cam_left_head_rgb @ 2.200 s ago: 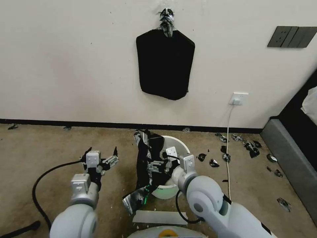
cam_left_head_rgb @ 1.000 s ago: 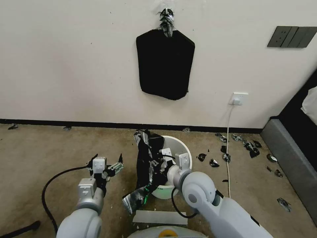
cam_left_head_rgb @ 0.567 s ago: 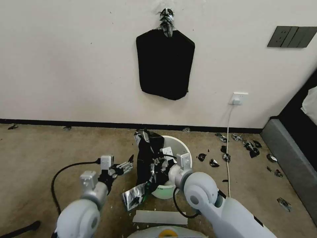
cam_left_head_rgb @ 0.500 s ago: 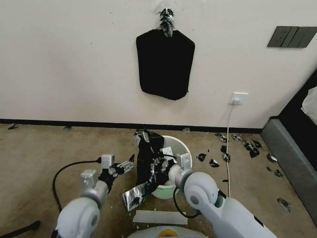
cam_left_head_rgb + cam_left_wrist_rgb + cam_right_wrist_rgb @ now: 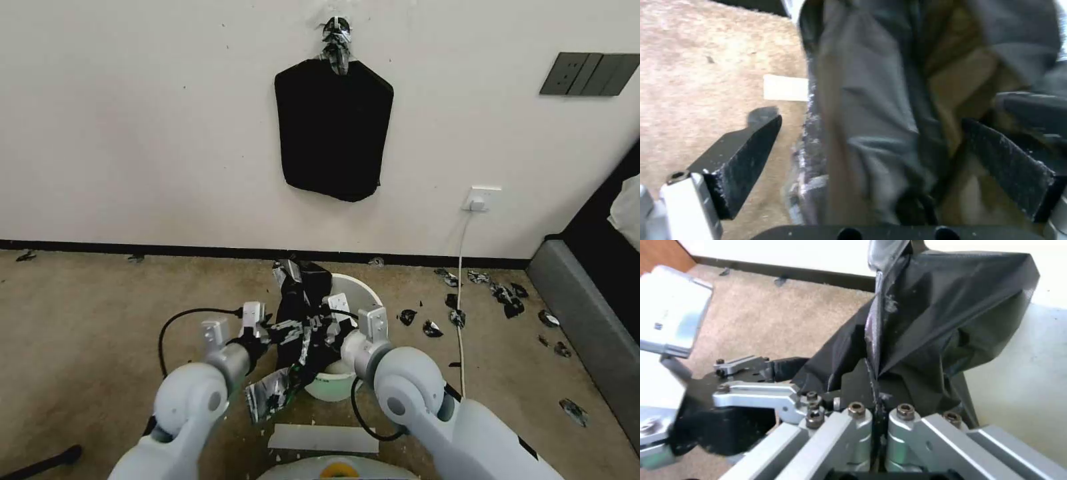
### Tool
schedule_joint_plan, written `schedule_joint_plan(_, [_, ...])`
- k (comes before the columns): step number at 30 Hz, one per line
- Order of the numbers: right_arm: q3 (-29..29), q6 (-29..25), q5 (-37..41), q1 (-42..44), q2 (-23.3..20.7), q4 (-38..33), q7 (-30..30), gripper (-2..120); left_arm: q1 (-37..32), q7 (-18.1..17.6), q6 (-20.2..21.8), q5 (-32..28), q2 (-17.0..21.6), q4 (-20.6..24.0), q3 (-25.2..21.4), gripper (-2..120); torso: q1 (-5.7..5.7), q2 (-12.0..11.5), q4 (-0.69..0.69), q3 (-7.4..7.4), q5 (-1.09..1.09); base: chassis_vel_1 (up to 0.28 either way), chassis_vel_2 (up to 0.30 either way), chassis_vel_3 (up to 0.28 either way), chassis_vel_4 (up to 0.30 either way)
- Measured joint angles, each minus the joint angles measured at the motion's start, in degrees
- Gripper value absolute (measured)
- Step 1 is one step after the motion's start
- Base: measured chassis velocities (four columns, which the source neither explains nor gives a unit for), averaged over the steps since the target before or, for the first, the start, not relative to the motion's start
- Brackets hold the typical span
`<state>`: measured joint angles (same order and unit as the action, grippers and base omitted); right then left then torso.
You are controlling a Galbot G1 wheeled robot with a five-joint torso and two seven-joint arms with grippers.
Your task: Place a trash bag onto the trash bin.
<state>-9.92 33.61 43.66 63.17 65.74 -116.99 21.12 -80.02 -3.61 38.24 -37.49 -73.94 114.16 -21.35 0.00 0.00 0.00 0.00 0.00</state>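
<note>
Landmark: trash bin [image 5: 363, 293] (round, cream-white), standing on tan carpet [image 5: 87, 320] close to the baseboard.

Up the wall behind the bin: flat black bundle of bags [image 5: 333, 127] hanging from a hook. Wall socket [image 5: 481, 198] up and to the right of the bin, white cable [image 5: 460, 280] dropping to the floor just right of it. Black plastic scraps [image 5: 507, 297] strewn on the carpet right of the bin. White strip [image 5: 323, 438] flat on the carpet on the bin's near side.

Trash bag [image 5: 300, 313]: draped over the bin's left rim, crumpled, top bunched above the rim, glossy tail trailing down onto the carpet at the bin's near-left side. Not spread over the opening (bin interior visible on the right half).

Right gripper [image 5: 331, 328]: over the bin's near-left rim, clamped on a fold of the bag; in the right wrist view, fingers [image 5: 862, 426] pressed together with the film [image 5: 947, 316] pinched between them.

Left gripper [image 5: 275, 331]: at the bin's left side, against the bag. In the left wrist view, fingers [image 5: 746, 150] spread wide with the bag [image 5: 871, 116] hanging between them, not closed on it.
</note>
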Motion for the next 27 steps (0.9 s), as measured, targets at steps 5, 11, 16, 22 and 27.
schedule_joint_plan(5, [0.5, -0.13, -0.18, 0.22, -0.08, 0.06, 0.0, 0, -0.27, -0.39, 0.17, 0.61, 0.1, -0.36, -0.67, 100, 0.0, 0.0, 0.0, 0.0, 0.01, 0.0, 0.0, 0.0, 0.0])
schedule_joint_plan(11, [0.9, -0.32, -0.43, 0.29, -0.09, 0.33, -0.17, 0, -0.6, -0.77, 0.14, 1.06, -0.03, -0.99, -1.22, 100, 0.0, 0.0, 0.0, 0.0, 0.0, 0.0, 0.0, 0.0, 0.0])
schedule_joint_plan(16, [0.97, -0.39, -0.75, 0.6, -0.28, 0.33, -0.21, 0, 0.24, -1.16, 0.12, 1.58, -0.21, -2.22, -0.66, 100, 0.0, 0.0, 0.0, 0.0, 0.0, 0.0, 0.0, 0.0, 0.0])
schedule_joint_plan(22, [1.2, -0.54, -1.07, 0.97, -0.75, 0.02, -0.25, 0, 2.03, -1.46, 2.69, 1.49, -0.17, -3.57, -0.03, 84, 0.0, 0.0, 0.0, -0.01, 0.0, 0.0, 0.0, 0.0, 0.0])
schedule_joint_plan(27, [1.3, -0.62, -1.25, 1.19, -0.88, -0.21, -0.25, 0, 2.63, -1.38, 3.67, 1.23, -0.44, -4.12, 0.17, 66, 0.0, 0.0, 0.01, -0.01, 0.02, 0.0, 0.0, 0.0, 0.0])
